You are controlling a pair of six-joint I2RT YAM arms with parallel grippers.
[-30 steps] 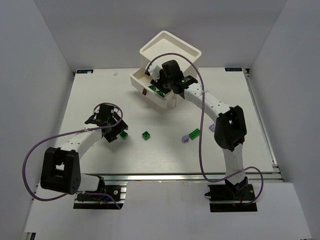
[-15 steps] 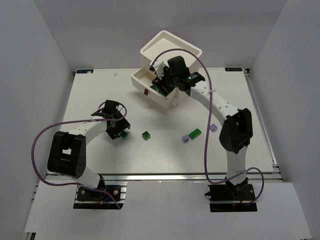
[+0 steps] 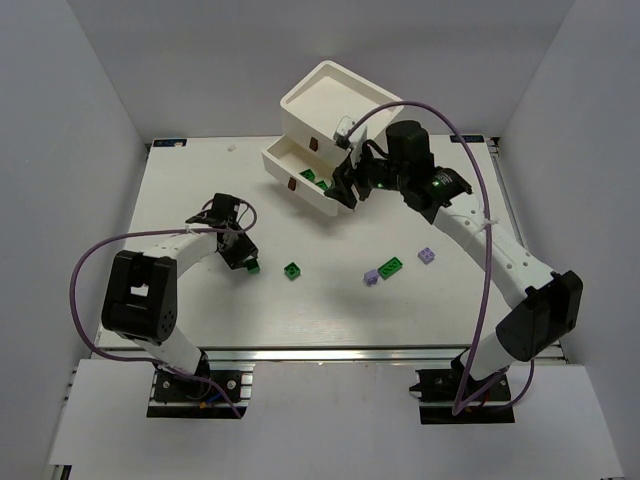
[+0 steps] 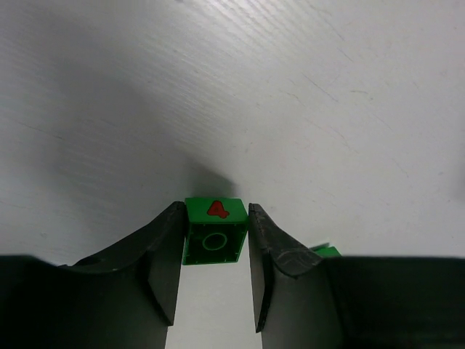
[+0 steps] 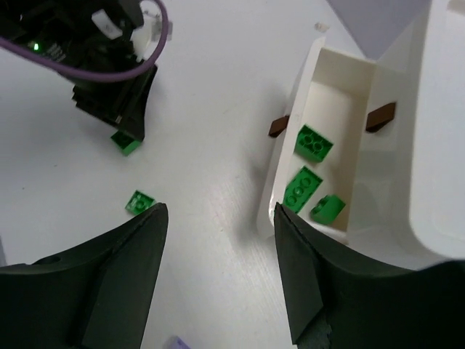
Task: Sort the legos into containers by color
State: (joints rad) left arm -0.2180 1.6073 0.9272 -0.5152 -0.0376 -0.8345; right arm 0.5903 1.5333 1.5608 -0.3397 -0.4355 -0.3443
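left gripper (image 4: 216, 211): fingers pinch green brick (image 4: 213, 233) between their tips, brick on table (image 4: 290, 87) | right gripper (image 5: 219, 211): fingers spread, empty, over table beside open drawer (image 5: 341, 87) holding three green bricks (image 5: 314, 142)

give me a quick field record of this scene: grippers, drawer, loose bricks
left gripper: shut on green brick, which sits on the table
right gripper: open, empty
drawer: pulled open, holds three green bricks
loose on table: second green brick, third green brick, two lavender bricks
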